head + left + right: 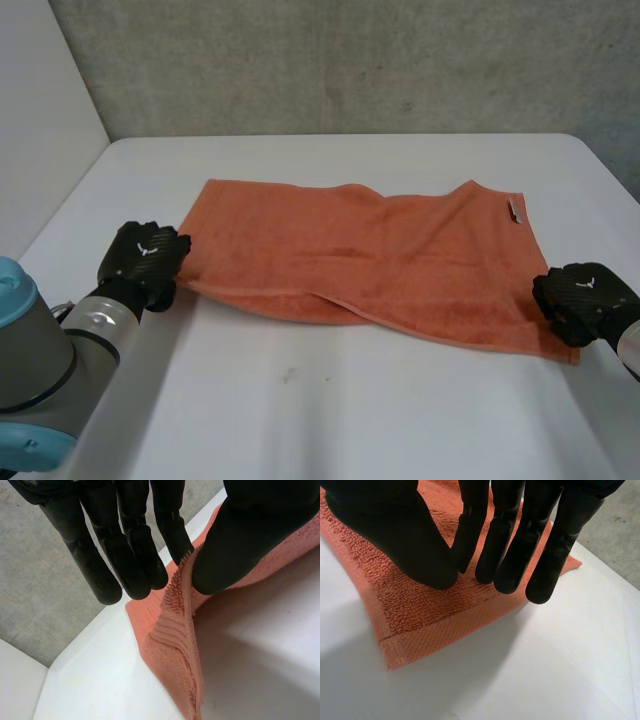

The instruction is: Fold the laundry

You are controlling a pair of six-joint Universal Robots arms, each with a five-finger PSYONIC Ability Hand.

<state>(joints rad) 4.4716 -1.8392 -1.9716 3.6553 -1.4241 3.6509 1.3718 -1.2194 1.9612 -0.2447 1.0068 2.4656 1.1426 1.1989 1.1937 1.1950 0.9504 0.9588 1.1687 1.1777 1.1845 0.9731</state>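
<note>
Nearest to the head camera is the left arm [60, 340]. Its left hand [148, 258] is at the near left corner of the orange towel [380, 260], which lies on the table [330, 410] with its long axis left to right. The right hand [585, 298] is on the near right corner. From the left wrist I see thumb and fingers [167, 535] pinching the lifted edge. From the right wrist, the hand leaves its corner uncovered; I cannot tell if it grips.

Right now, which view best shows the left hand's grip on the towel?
Left wrist view: the left hand pinches the edge of the towel between thumb and finger. Head view shows that hand's back at the towel's corner; right wrist view shows the right hand at another corner.
</note>
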